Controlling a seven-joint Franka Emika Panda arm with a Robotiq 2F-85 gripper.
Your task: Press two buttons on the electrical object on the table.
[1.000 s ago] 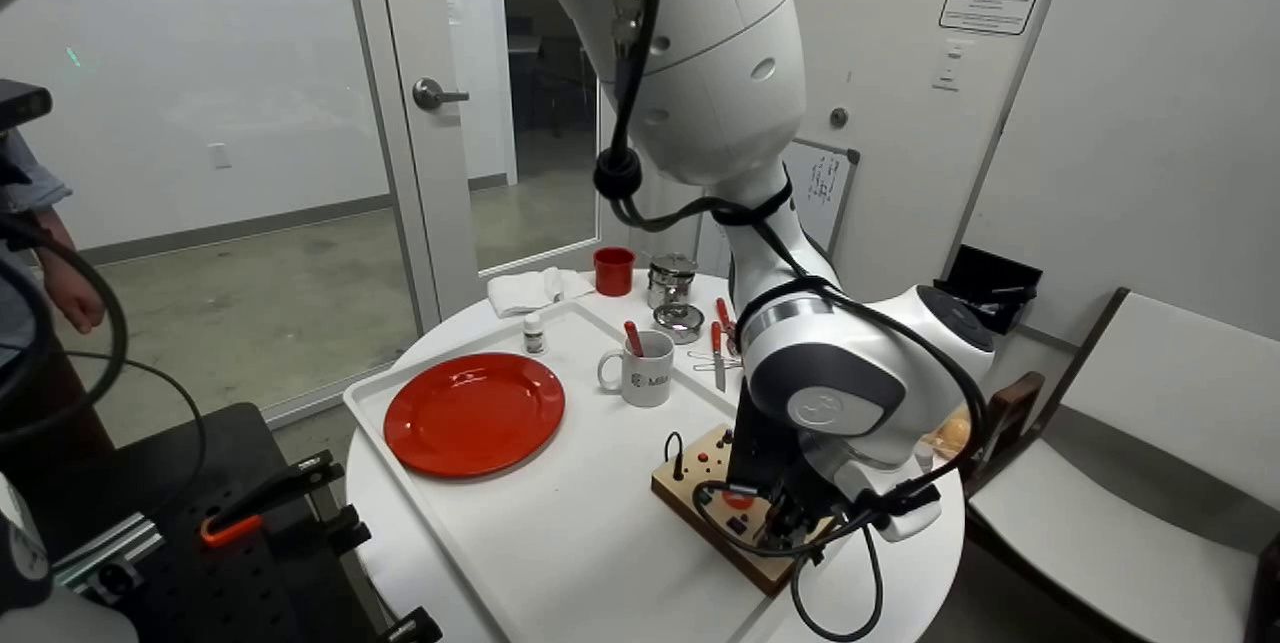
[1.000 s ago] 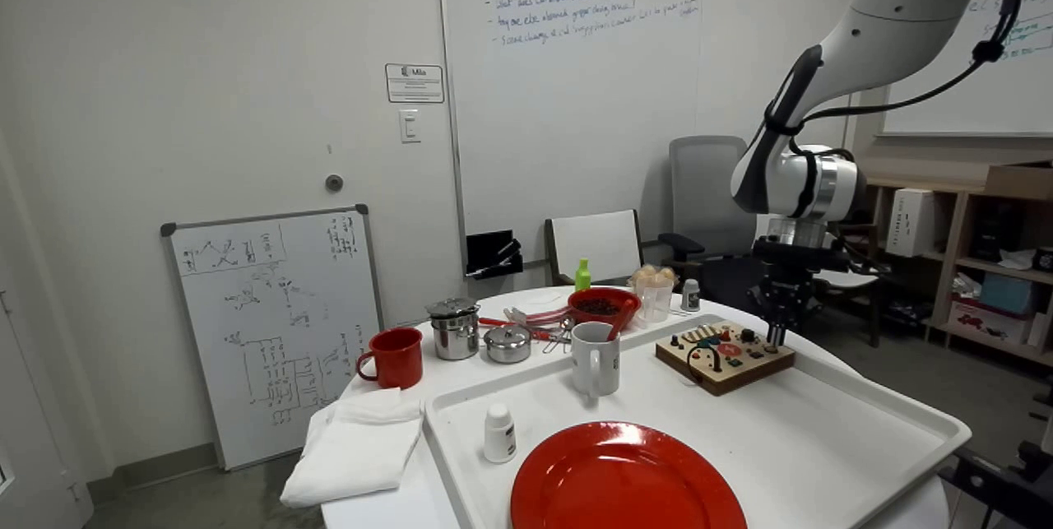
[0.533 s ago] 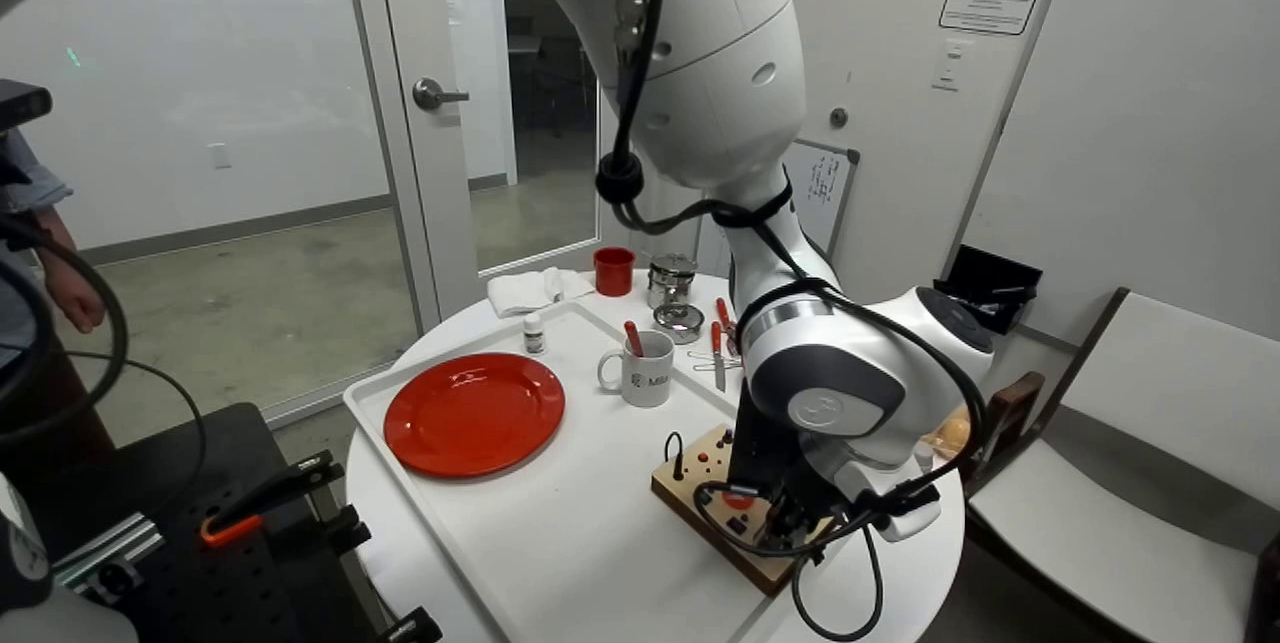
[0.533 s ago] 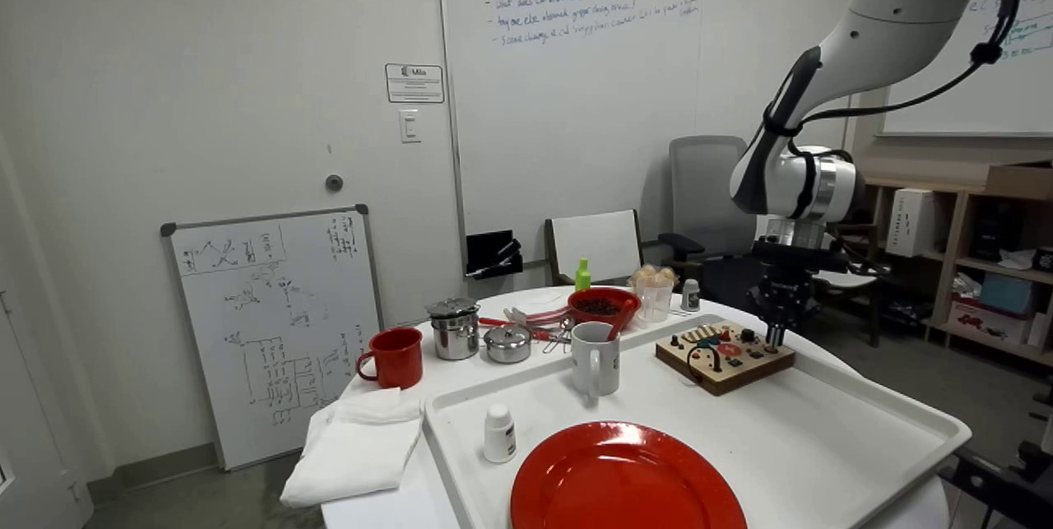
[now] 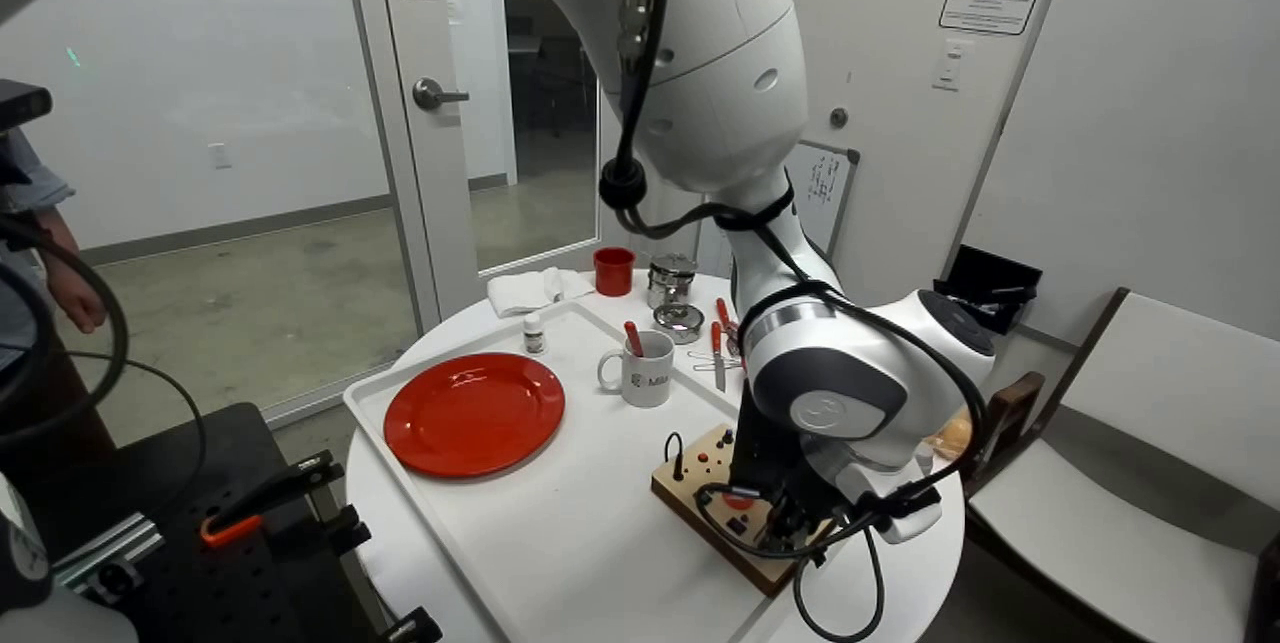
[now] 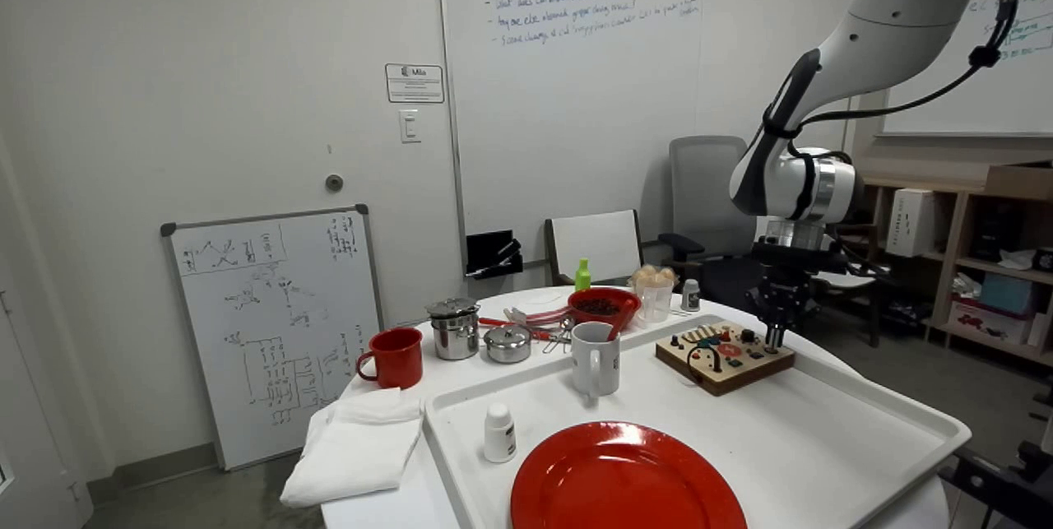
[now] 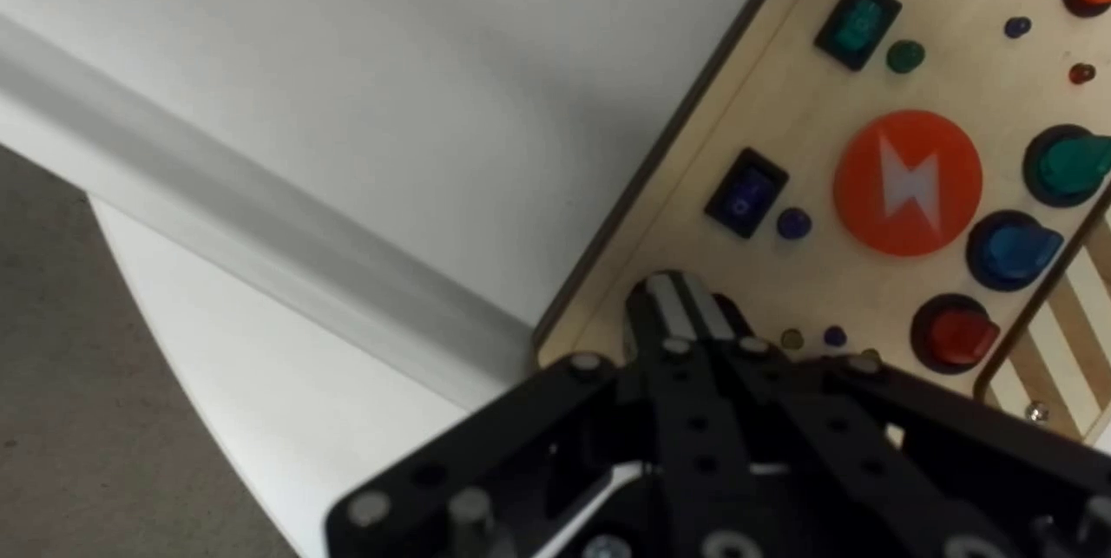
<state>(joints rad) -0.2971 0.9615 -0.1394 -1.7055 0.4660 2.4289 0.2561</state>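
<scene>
The electrical object (image 7: 807,280) is a tan wooden board with rocker switches, coloured knobs, small lights and an orange-red disc. It also shows in both exterior views (image 5: 690,491) (image 6: 724,366), lying on a white tray on the round white table (image 5: 385,548). My gripper (image 7: 683,282) points down over the board's corner area with its fingers together and nothing between them. In an exterior view its fingertips (image 6: 775,340) are at or just above the board's top; I cannot tell if they touch. What lies directly under the fingertips is hidden. A blue rocker switch (image 7: 746,193) and a green one (image 7: 857,23) are beyond them.
The tray (image 6: 823,438) has a raised rim. A red plate (image 5: 475,413), a white mug (image 5: 648,370) and a small white bottle (image 5: 534,334) stand on it. Metal pots (image 6: 455,331), a red mug (image 6: 395,358) and a red bowl (image 6: 594,307) stand behind it. A black cable loops from my wrist.
The upper arm has sunk very slightly. The gripper stays at nearly the same spot over the board, fingers still together. The board and other objects have not moved.
</scene>
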